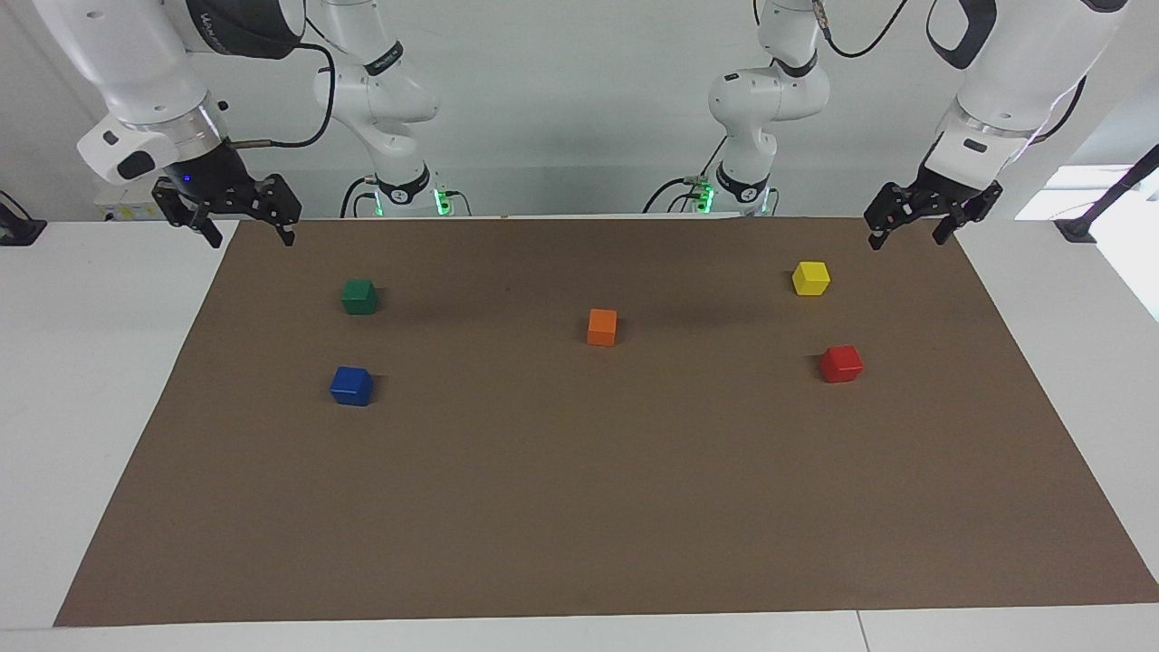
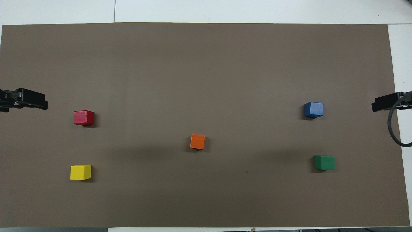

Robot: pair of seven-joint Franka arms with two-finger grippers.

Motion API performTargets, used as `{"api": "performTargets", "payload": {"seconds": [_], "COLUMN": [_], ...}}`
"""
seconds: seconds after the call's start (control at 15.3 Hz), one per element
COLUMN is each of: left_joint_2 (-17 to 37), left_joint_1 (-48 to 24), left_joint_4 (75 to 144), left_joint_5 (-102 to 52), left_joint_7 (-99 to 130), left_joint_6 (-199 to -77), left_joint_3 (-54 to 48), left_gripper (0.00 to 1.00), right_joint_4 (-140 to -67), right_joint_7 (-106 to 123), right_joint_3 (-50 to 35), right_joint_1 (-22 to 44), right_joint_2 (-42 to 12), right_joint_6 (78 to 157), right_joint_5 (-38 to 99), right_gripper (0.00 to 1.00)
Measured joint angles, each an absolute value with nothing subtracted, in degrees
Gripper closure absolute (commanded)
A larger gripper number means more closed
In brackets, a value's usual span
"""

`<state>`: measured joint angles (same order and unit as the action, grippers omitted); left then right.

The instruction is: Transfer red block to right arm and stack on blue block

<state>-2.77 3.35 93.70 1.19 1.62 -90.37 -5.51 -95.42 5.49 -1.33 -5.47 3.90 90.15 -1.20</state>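
Observation:
The red block (image 1: 841, 363) lies on the brown mat (image 1: 579, 507) toward the left arm's end; it also shows in the overhead view (image 2: 83, 117). The blue block (image 1: 351, 386) lies toward the right arm's end and shows in the overhead view too (image 2: 313, 109). My left gripper (image 1: 908, 238) hangs open and empty over the middle of the mat's edge at its own end, apart from the red block. My right gripper (image 1: 252, 238), with a blue wrist light, hangs open and empty over the middle of the mat's edge at its end. Both arms wait.
A yellow block (image 1: 810, 278) lies nearer to the robots than the red block. A green block (image 1: 359, 296) lies nearer to the robots than the blue block. An orange block (image 1: 601, 327) sits mid-mat. Two smaller arms (image 1: 398, 186) with green base lights stand at the robots' edge of the table.

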Motion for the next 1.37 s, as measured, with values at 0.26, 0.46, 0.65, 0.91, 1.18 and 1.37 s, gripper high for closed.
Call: {"api": "performTargets", "payload": {"seconds": [0.26, 0.46, 0.65, 0.91, 1.18, 1.37], "left_joint_2": [-2.8, -2.8, -2.8, -2.4, -1.0, 0.7], "left_joint_1": [3.3, 3.3, 3.3, 3.3, 3.2, 3.2], "left_joint_4": [93.7, 93.7, 93.8, 97.7, 105.2, 111.9], "left_joint_5": [1.2, 1.2, 1.2, 1.2, 1.2, 1.2], "left_joint_7": [1.6, 1.6, 1.7, 1.6, 1.7, 1.7], "left_joint_6": [-90.4, -90.4, -90.4, -95.3, -103.0, -111.8], "left_joint_3": [-5.5, -5.3, -4.9, -2.8, -2.7, -2.7], "left_gripper": [0.00, 0.00, 0.00, 0.00, 0.00, 0.00], "right_joint_4": [-95.4, -95.4, -95.4, -95.8, -99.0, -105.1], "right_joint_7": [5.5, 5.5, 5.6, 6.0, 6.0, 6.4], "right_joint_3": [-1.3, -1.3, -1.3, -1.2, -1.2, -1.2], "right_joint_1": [-5.5, -5.5, -5.5, -5.5, -5.5, -5.5], "right_joint_2": [3.9, 3.9, 3.9, 3.9, 4.1, 4.5], "right_joint_6": [90.1, 90.1, 90.1, 90.0, 90.9, 96.6], "right_joint_5": [-1.2, -1.2, -1.2, -1.2, -1.2, 1.0], "right_gripper": [0.00, 0.00, 0.00, 0.00, 0.00, 0.00]}}
